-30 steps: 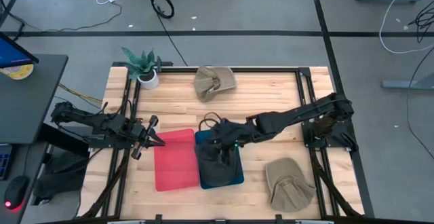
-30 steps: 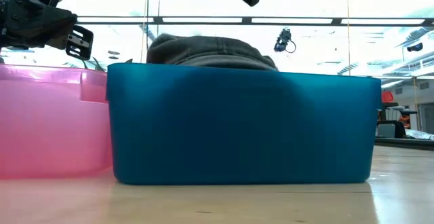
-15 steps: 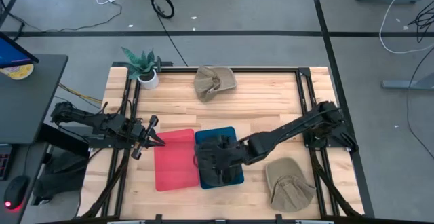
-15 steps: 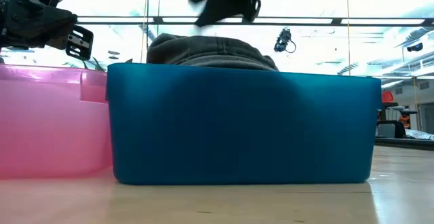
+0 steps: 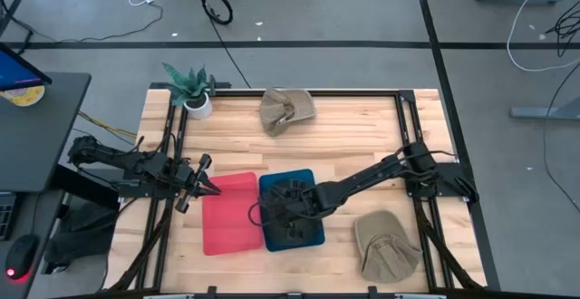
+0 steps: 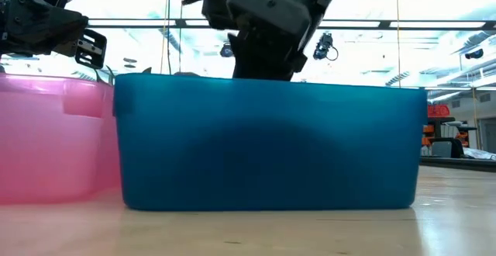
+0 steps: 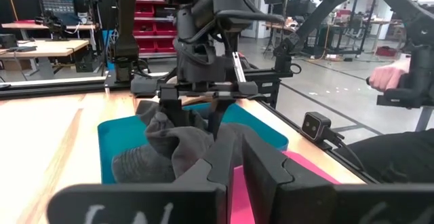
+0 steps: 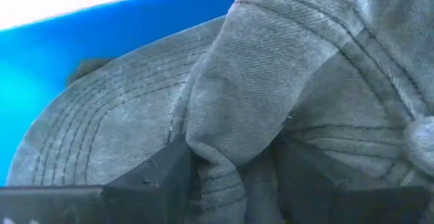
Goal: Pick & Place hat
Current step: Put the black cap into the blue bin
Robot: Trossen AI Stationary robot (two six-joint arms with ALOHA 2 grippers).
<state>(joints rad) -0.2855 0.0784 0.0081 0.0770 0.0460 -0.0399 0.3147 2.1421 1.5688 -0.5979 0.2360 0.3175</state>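
A dark grey hat (image 7: 169, 149) lies crumpled inside the blue bin (image 5: 308, 183). My right gripper (image 5: 281, 216) reaches down into that bin, slanting from the table's right. It stands open, with a raised fold of the hat (image 8: 217, 115) between its fingers. In the low view the gripper (image 6: 263, 62) dips behind the bin's rim and the hat is hidden by the bin's wall (image 6: 271, 147). My left gripper (image 5: 210, 188) waits shut at the table's left, level, beside the pink bin (image 5: 231, 213). My right gripper has its open fingers (image 8: 159, 176) on either side of a raised fold of the hat's crown (image 8: 210, 149), and the cloth lies against both. They come from above, slanting down from the table's right. The hat rests in the blue bin, not lifted.
The pink bin (image 6: 54, 140) stands right against the blue bin's left side. Two tan hats lie on the table, one at the far middle (image 5: 287, 109) and one at the near right (image 5: 385, 245). A potted plant (image 5: 192, 89) stands at the far left corner.
My right gripper has gone down into the blue bin and a little toward the near left, tipping steeper, still open. The hat's crown, which stood above the bin's rim, is now below it. The blue bin has slid slightly toward the pink bin.
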